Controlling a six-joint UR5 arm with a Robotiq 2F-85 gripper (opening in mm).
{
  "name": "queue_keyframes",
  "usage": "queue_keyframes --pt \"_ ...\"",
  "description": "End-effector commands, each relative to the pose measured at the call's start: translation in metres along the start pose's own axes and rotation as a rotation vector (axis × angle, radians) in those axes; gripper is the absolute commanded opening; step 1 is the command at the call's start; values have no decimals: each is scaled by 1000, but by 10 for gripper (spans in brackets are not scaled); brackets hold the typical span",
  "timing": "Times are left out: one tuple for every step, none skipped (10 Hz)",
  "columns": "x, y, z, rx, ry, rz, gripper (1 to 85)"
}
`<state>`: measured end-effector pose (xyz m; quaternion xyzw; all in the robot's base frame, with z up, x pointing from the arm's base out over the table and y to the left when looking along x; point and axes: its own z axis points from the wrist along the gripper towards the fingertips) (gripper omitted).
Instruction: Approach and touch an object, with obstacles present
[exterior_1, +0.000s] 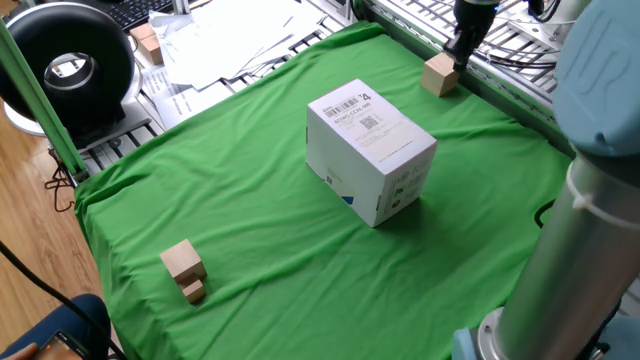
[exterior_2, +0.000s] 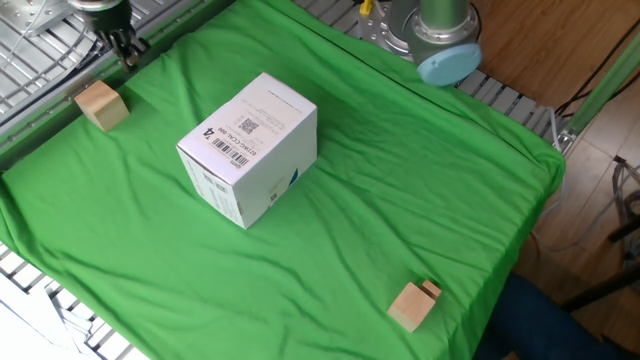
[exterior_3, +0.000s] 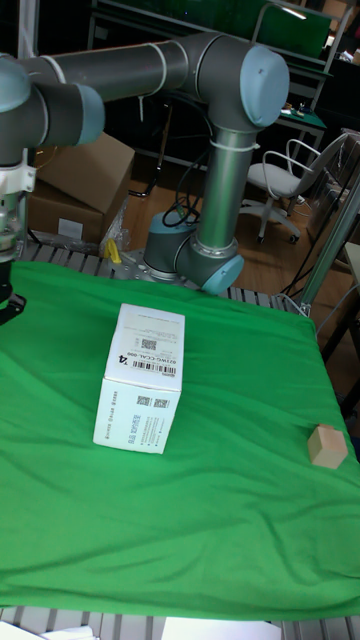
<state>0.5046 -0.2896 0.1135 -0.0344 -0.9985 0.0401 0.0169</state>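
The object, a small light-tan wooden cube (exterior_1: 438, 75) (exterior_2: 100, 105), sits at the far corner of the green cloth (exterior_1: 250, 220). My gripper (exterior_1: 460, 50) (exterior_2: 124, 50) hangs just beyond and above the cube, apart from it, with its dark fingers together and nothing held. In the tall fixed view only the gripper's side (exterior_3: 10, 300) shows at the left edge, and the cube is out of view. The obstacle, a large white cardboard box (exterior_1: 370, 150) (exterior_2: 250, 150) (exterior_3: 140, 395) with barcode labels, stands in the middle of the cloth.
A joined pair of tan blocks (exterior_1: 184, 268) (exterior_2: 413, 303) (exterior_3: 327, 446) lies near the cloth's opposite corner. The arm's grey column (exterior_1: 570, 250) rises at the right. Papers (exterior_1: 230, 40), a black round device (exterior_1: 70, 65) and metal rails (exterior_2: 40, 40) border the cloth.
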Motion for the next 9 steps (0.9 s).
queue_keyframes --pt "15 31 -11 -6 88 194 23" --pt "18 46 -12 -27 112 209 23" --pt "20 51 -15 -25 129 209 23" --pt "20 55 -16 -34 137 206 23" --pt "21 55 -16 -36 138 195 23" --pt "22 56 -16 -38 142 175 23" --pt "22 56 -16 -38 144 168 23" --pt "23 54 -16 -34 147 156 23" --pt "23 52 -16 -31 149 151 23"
